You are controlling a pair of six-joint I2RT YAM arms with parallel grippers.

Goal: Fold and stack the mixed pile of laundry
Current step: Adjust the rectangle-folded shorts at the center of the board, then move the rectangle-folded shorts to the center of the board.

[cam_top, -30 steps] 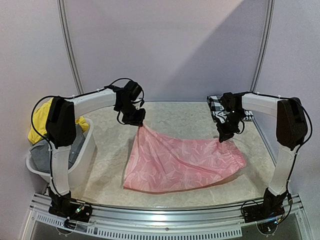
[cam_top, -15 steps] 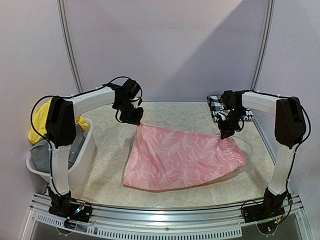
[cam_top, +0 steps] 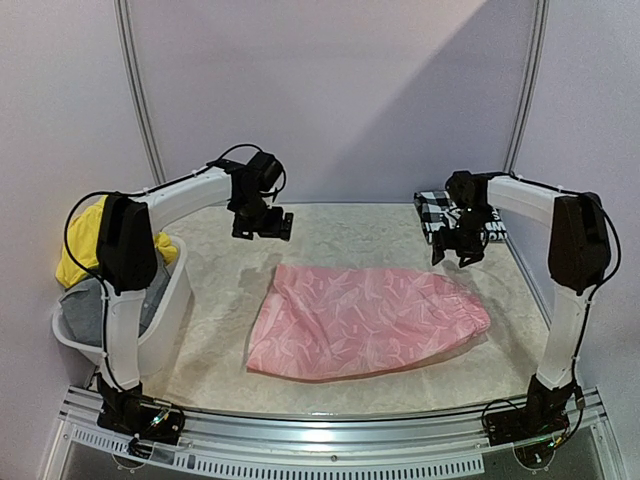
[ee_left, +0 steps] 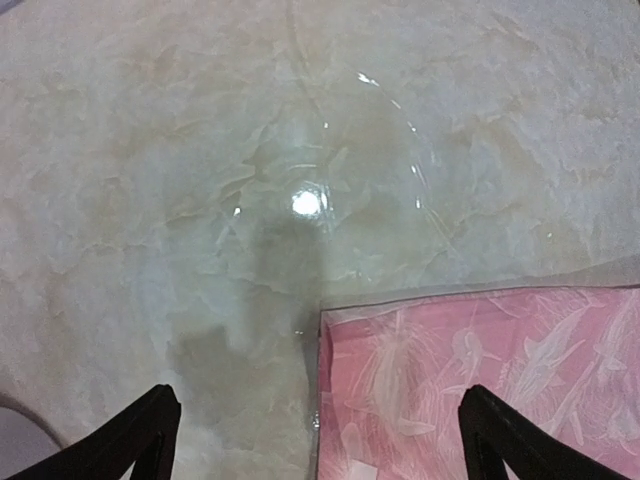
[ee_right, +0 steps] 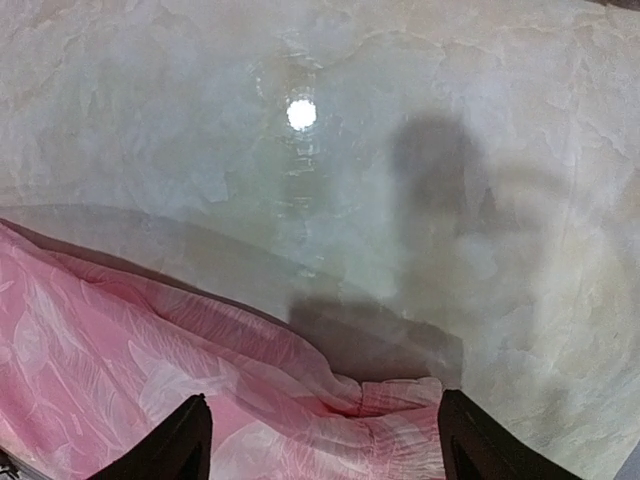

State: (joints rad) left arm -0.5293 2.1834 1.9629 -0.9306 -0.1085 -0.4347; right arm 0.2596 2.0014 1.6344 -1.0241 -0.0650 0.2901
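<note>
- While both arms hang over the table, we see the left hand with its two fingers spread wide apart, and it holds nothing.
- In the left wrist view only bare table and cloth show between the dark fingers.
- The pink piece lies flat on the table, below this hand and a little nearer to the arm bases. One square corner of it lies under the gap between the fingers, and the cloth spreads from there under one finger only.
- The right hand is also open, somewhat less wide, and it grips nothing.
- Under the right hand we see the gathered, wrinkled edge of the pink piece. It lies between the two fingertips and does not touch them.
- Between the two hands the pink piece makes one broad sheet with a pale pattern.
- The checked shirt lies just behind the right hand, at the far edge of the table. The arm hides a part of it.
- Well apart from the left hand, on its outer side, stands the white basket. The yellow garment hangs over its far rim and the grey garment lies inside it.
</note>
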